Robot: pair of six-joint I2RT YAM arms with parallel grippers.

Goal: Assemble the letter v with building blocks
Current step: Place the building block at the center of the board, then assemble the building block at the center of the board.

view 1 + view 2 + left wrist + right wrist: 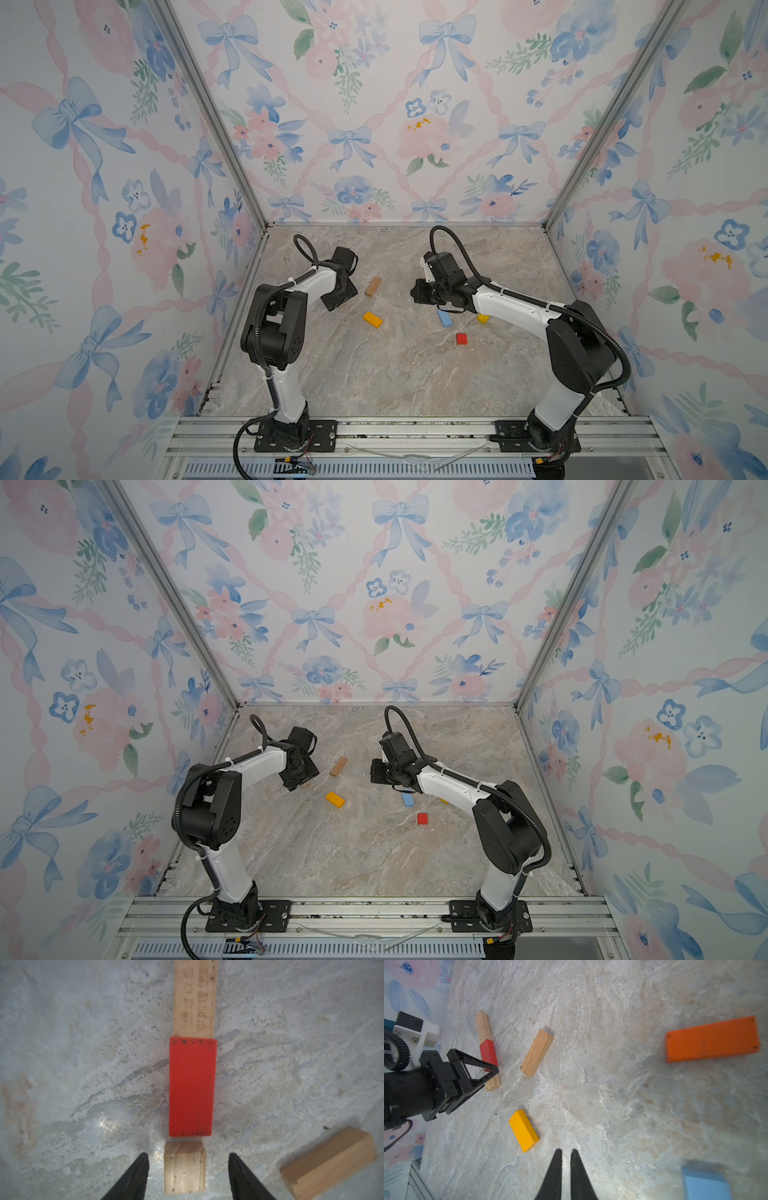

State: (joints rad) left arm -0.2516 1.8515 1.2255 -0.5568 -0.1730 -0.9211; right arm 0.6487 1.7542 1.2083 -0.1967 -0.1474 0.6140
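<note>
In the left wrist view the left gripper [188,1154] has its jaws open, one fingertip on each side of the short wood block [185,1169], with a clear gap to the wood on both sides, so nothing is gripped. This block lies flat on the table [83,1053]. Just beyond it, after a thin gap, comes the red bar [191,1086], and then the long wood bar [195,997] with printed signs, touching the red one end to end. Together they make one straight line, which I judge to be one stroke of the V.

The step in hand seems to be the letting go of the short block. To do it well, the arm should rise straight up with the jaws wide, so that no fingertip brushes the block and turns the line.

Near this end the loose wood block [328,1163] lies slanted, apart from the line; probably it belongs to the second stroke. Further off, the right gripper [566,1151] has its jaws almost together and empty, with the yellow block [524,1130], the light blue block [706,1184] and the orange block [712,1039] lying around it
</note>
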